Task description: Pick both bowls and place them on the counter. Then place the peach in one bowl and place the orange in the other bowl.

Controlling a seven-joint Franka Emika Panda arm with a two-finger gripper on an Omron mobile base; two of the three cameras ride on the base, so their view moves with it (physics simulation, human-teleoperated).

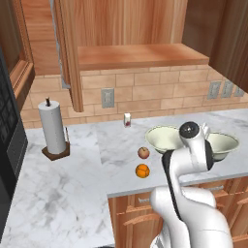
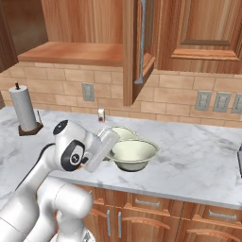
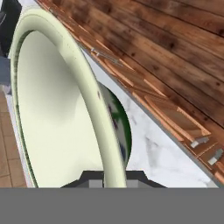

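On the counter (image 1: 63, 193), near its front edge, two bowls stand side by side: the near bowl (image 2: 133, 153) at the front and the far bowl (image 2: 124, 133) just behind it, rims close or touching. The gripper (image 3: 114, 177) is clamped on the near bowl's rim, one finger inside the pale wall and one outside by the dark green base; whether that bowl rests on the marble or hangs just above it cannot be told. One peach (image 1: 143, 153) and one orange (image 1: 142, 170) lie on the counter to the left of the bowls, the orange nearer the front edge, the two fruits slightly apart. One paper towel roll (image 1: 53, 129) stands toward the counter's left back, and one small bottle (image 1: 127, 120) stands at the back wall
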